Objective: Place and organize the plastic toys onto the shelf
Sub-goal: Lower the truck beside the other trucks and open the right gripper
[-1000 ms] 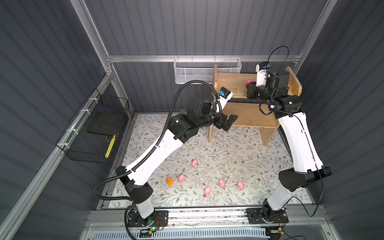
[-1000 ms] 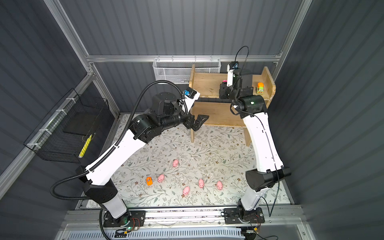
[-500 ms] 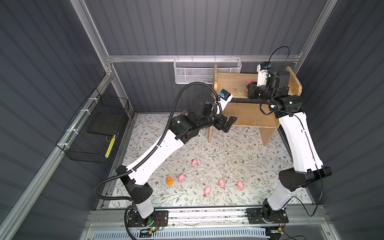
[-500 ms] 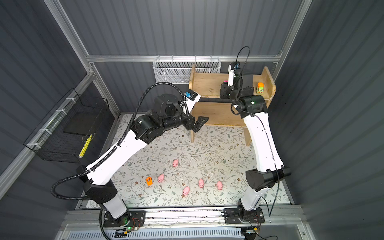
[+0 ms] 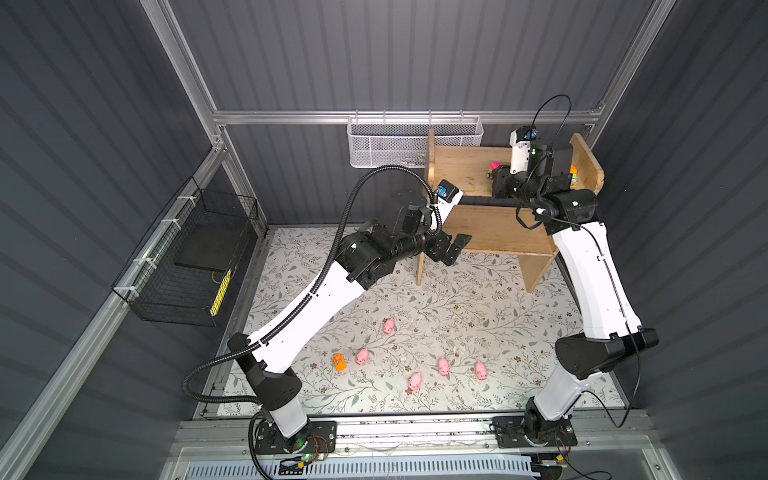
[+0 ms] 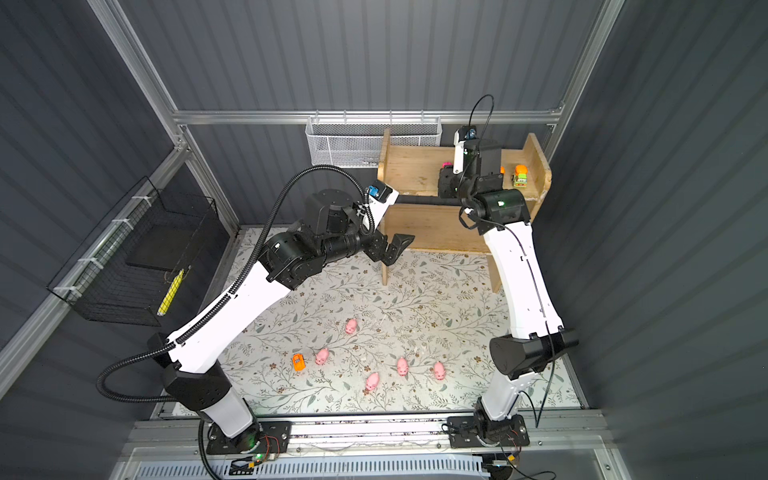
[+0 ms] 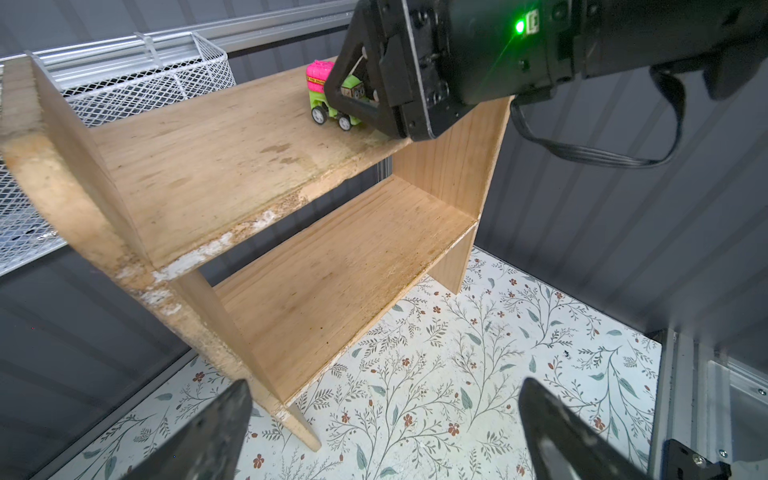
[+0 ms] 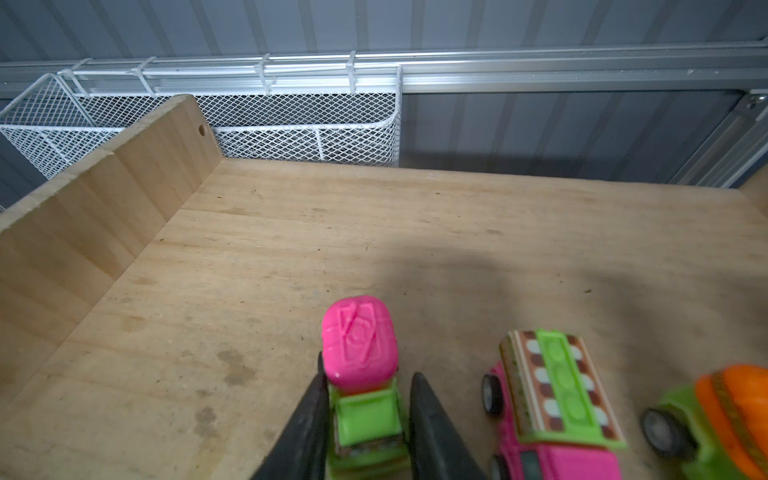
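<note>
The wooden shelf point(image 5: 461, 170) point(image 6: 411, 170) stands at the back right. On its top tier my right gripper point(image 8: 370, 378) point(image 5: 498, 183) is shut on a green and pink vehicle point(image 8: 359, 374) point(image 7: 320, 89), whose wheels rest on the board. Beside it stand a pink and green vehicle point(image 8: 557, 399) and an orange and green one point(image 8: 723, 415) point(image 6: 520, 176). My left gripper point(image 7: 384, 384) point(image 5: 453, 249) hangs open and empty in front of the shelf's left side panel. Several pink pigs point(image 5: 389, 326) point(image 5: 444, 366) and an orange vehicle point(image 5: 339, 361) lie on the floral mat.
A white mesh basket point(image 5: 415, 141) hangs on the back wall just left of the shelf. A black wire basket point(image 5: 191, 266) with a yellow item hangs on the left wall. The shelf's lower tier point(image 7: 353, 266) is bare. Metal rails run along the front edge.
The left arm has shifted only slightly in front of the shelf. The right gripper stays at the green and pink vehicle on the top tier.
</note>
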Robot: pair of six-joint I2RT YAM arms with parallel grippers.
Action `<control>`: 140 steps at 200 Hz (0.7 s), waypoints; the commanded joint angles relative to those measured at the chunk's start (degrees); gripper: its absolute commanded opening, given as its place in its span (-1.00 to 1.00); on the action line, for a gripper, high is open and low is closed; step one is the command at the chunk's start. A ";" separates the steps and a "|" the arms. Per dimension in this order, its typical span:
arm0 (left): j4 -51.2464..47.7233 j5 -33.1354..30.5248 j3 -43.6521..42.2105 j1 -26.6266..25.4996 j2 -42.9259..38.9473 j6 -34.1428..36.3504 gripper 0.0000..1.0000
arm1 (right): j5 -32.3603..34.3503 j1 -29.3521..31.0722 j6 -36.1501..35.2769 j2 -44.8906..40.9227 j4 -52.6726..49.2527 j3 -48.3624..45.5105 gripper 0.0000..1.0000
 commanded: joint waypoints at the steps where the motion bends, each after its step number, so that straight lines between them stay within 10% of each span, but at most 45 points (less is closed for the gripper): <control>1: 1.56 -0.93 -0.88 -0.08 -2.03 1.22 0.99 | 0.07 -0.33 0.80 0.89 -0.50 0.28 -0.32; 140: 2.67 -2.44 -2.91 -0.07 -3.82 1.92 0.99 | -3.19 -0.33 3.21 -0.01 -0.48 3.59 0.02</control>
